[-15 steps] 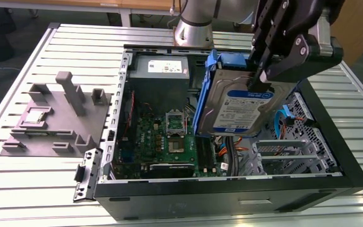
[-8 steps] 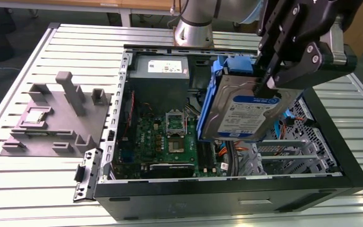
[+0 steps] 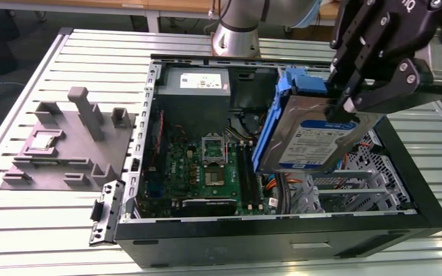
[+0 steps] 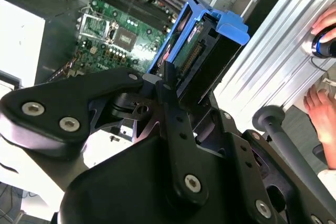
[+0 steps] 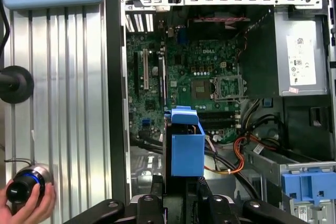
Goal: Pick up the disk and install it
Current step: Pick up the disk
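Observation:
In the exterior view, the disk [image 3: 313,135] is a silver-grey drive with a blue-and-white label, clipped in a blue bracket. It hangs tilted on edge above the right half of the open computer case [image 3: 282,233], over the metal drive cage [image 3: 355,187]. My gripper [image 3: 342,98] is shut on its upper end. In the second wrist view the fingers [image 4: 167,85] clamp the disk [image 4: 202,51], with its connector end facing the camera. The first wrist view looks down along the blue bracket of the disk [image 5: 186,153] from the gripper [image 5: 181,195] onto the motherboard [image 5: 194,77].
A grey printed fixture [image 3: 60,144] sits on the slatted table at the exterior view's left. The power supply [image 3: 196,83] is in the case's far corner. Another blue bracket [image 5: 307,184] sits inside the case. A person's hand holds a knob [image 5: 29,192] on the table.

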`<state>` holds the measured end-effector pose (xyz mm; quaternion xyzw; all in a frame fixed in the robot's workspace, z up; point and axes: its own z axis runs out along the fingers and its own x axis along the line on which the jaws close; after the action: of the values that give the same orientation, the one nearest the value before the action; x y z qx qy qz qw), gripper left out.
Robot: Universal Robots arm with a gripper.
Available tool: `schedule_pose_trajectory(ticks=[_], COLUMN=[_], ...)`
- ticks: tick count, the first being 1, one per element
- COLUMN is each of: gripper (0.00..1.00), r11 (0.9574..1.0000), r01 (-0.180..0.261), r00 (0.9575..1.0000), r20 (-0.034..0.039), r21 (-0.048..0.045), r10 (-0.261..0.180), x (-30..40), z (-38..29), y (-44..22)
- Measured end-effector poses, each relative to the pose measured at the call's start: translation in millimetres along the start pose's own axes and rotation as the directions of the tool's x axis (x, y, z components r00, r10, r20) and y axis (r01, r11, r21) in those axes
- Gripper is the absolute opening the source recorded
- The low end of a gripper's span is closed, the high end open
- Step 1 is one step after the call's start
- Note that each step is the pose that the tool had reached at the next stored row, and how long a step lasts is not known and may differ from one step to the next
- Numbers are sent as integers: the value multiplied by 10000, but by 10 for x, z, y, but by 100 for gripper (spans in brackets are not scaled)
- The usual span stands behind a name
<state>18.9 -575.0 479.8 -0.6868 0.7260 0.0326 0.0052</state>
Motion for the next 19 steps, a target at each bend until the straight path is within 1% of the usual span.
schedule_pose_trajectory(ticks=[11, 14, 16, 19], gripper=[35, 35, 35, 35], r11=[10000, 10000, 10000, 10000], r01=[0, 0, 0, -1], r00=[10000, 10000, 10000, 10000], r20=[-1, 0, -1, 0], r21=[0, 0, 0, 0], r10=[0, 0, 0, 1], x=[-20, -25, -27, -26], z=[14, 15, 14, 14], y=[-388, -479, -501, -502])
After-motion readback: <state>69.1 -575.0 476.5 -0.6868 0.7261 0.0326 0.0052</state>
